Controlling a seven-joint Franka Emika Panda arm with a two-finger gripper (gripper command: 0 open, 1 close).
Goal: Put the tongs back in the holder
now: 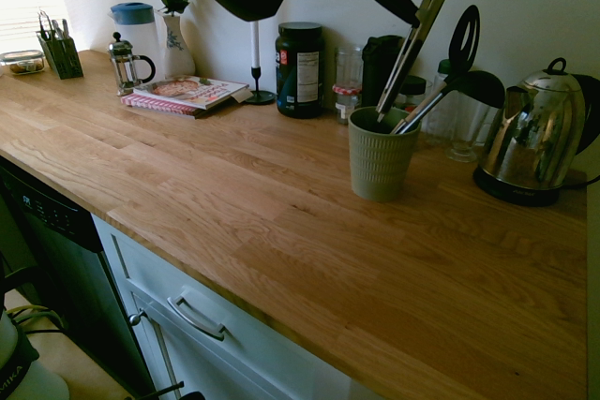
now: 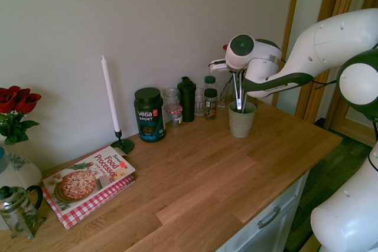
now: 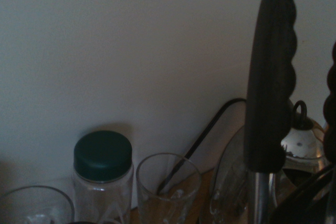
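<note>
White rounded arm links (image 2: 331, 42), dark green round joint cap (image 2: 241, 45), black trim.

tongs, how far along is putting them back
Not done yet: the tongs have their lower end only just inside the green holder. In hand: the gripper appears closed on their upper part. Left: lowering them further in, letting go and backing away.

the ribbed ceramic cup (image 1: 380, 158) stands on smooth wood (image 1: 272, 203) near a glossy metal kettle (image 1: 536, 138).
</note>
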